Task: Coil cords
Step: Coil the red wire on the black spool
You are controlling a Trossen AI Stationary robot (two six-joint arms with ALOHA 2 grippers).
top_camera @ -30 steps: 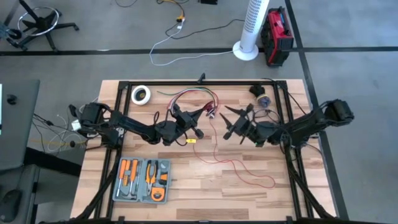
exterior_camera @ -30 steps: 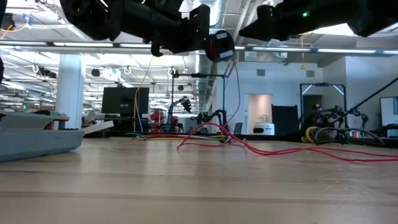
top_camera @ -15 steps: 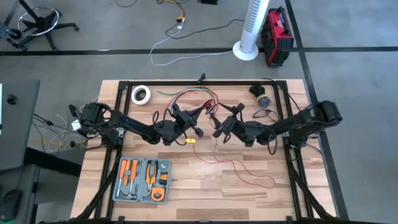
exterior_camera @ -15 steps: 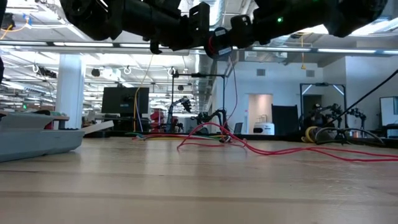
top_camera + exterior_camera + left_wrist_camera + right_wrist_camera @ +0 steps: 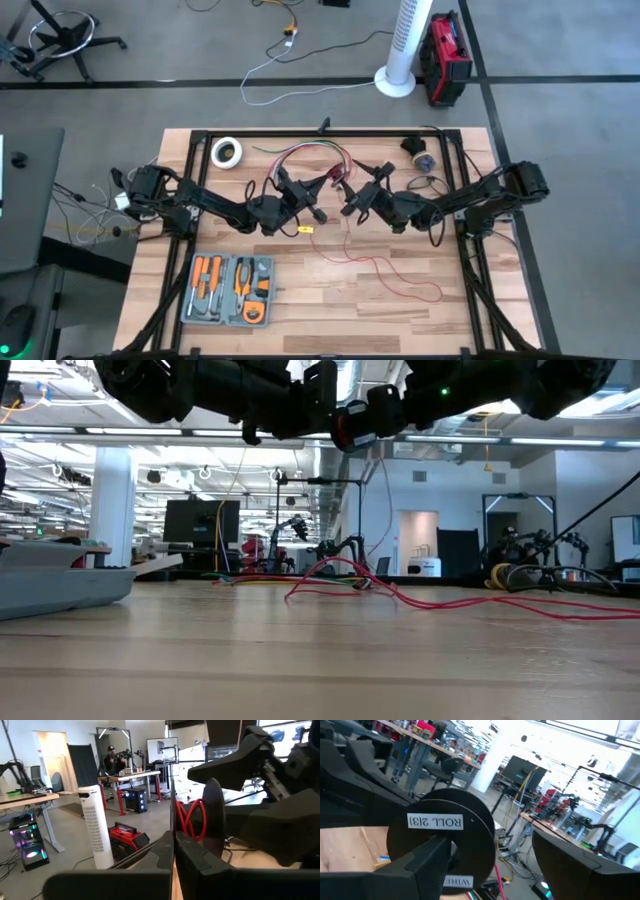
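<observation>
- Above the middle of the table, I see the red wire (image 5: 385,268) partly wound on a black spool (image 5: 449,832) that hangs in the air between my two grippers; the rest of the wire drops from the spool and lies in loose loops on the boards toward the near right.
- In the left wrist view the red turns show on the spool's core, behind its dark flange.
- My left gripper (image 5: 322,185) is at the spool from the left — its fingers closed around the spool, as far as I can judge.
- My right gripper (image 5: 352,196) meets the spool from the right, its two dark fingers spread wide on either side of the labelled flange; the label reads "ROLL 2(3)" upside down.
- Behind the spool, toward the far edge, lies a bundle of mixed coloured wires (image 5: 310,153), and to the far left a roll of white tape (image 5: 227,152).
- At the far right I see a small dark round object (image 5: 425,162) and a loop of dark cord (image 5: 428,184).
- On the near left sits a grey tool tray (image 5: 230,291) with orange-handled tools.
- The table (image 5: 300,320) is of pale wooden planks, framed by black bars.
- Beyond it, on a grey floor — a white tower fan (image 5: 402,50), a red and black case (image 5: 445,55) and a white cable (image 5: 300,70).
</observation>
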